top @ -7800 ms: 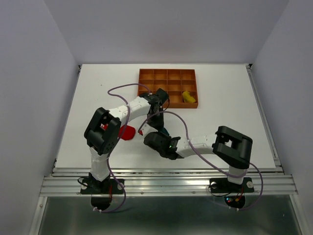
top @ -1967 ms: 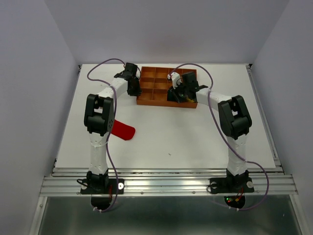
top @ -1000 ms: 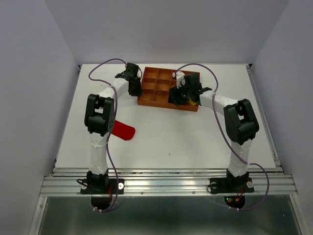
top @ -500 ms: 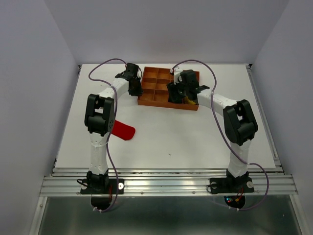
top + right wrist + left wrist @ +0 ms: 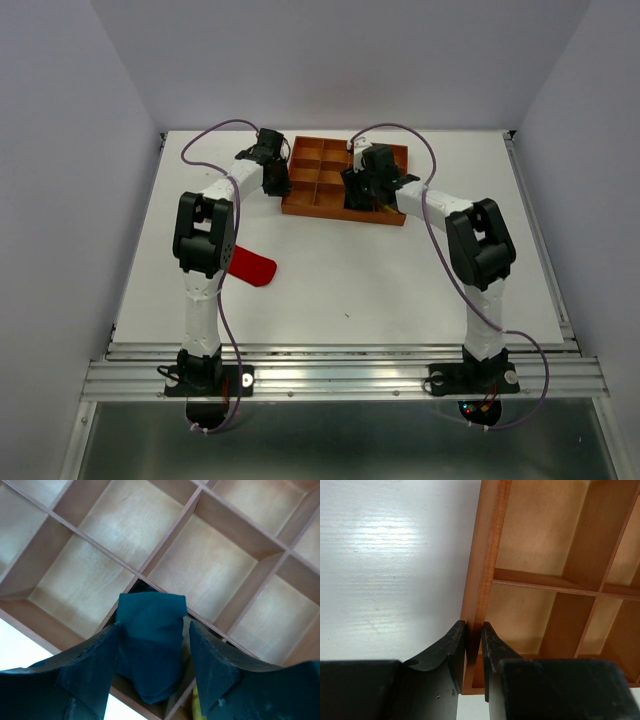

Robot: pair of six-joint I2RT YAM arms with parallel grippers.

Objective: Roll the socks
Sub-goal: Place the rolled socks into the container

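The dark teal sock (image 5: 150,645), rolled into a bundle, stands in a front compartment of the orange-brown tray (image 5: 170,537). My right gripper (image 5: 153,625) is open and straddles it: the left finger is against the fabric, and a gap remains at the right finger. A bit of the yellow sock (image 5: 197,707) shows in the neighbouring compartment. The red sock (image 5: 252,267) lies flat on the table beside my left arm. My left gripper (image 5: 474,630) is shut on the tray's left wall (image 5: 487,540). From above, both grippers, the left (image 5: 274,175) and the right (image 5: 362,190), are at the tray (image 5: 312,176).
The white table (image 5: 400,280) ends in a metal rail at the near edge, where both arm bases are bolted. Grey walls close in the left, right and back. Purple cables loop above each arm.
My right gripper has moved forward and slightly right over the tray and its fingers have narrowed around the teal sock. The left arm has moved forward to the tray; the red sock has not moved.
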